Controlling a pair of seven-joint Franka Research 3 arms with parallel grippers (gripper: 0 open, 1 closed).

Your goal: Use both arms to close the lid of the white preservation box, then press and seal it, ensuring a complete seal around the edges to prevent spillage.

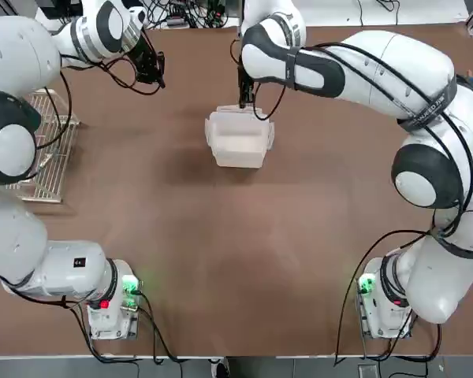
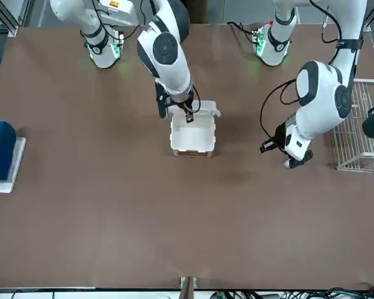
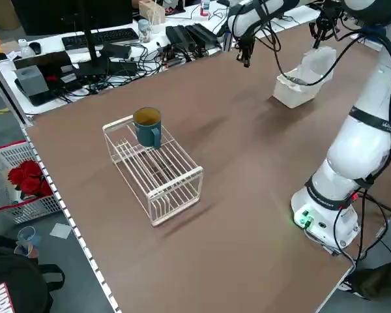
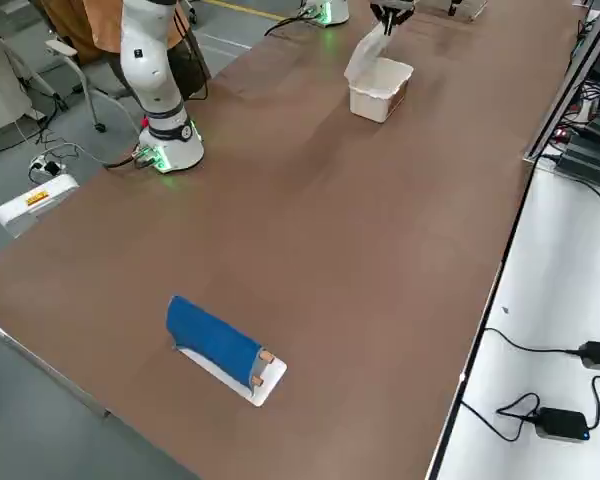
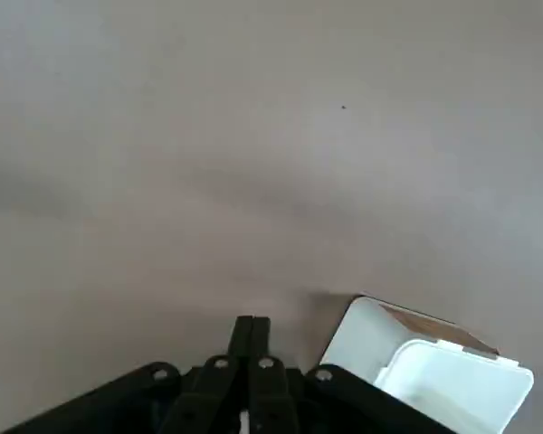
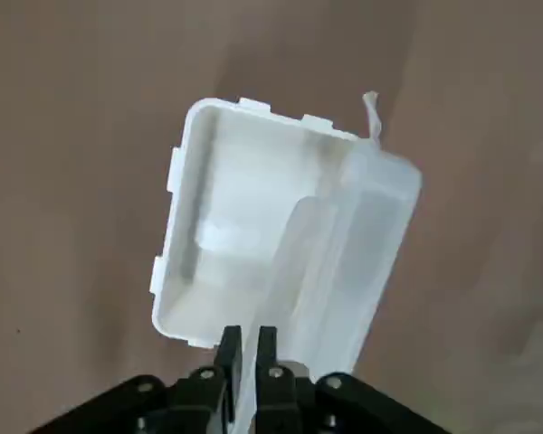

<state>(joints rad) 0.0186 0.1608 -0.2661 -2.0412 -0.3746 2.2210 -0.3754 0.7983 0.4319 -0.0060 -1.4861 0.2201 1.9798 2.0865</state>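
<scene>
Currently right gripper (image 6: 244,344) pinches the lid (image 6: 321,271) edge, fingers clamped on it, lid raised half-open over the white preservation box (image 1: 238,142) at table centre-far. Left gripper (image 5: 252,330) hovers off to the left, fingers together, near wire rack (image 1: 43,150).

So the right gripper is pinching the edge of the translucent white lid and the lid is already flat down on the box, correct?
Not quite. The right gripper does pinch the translucent white lid, but the right wrist view shows it raised, the milky-white plastic box open beneath.
</scene>
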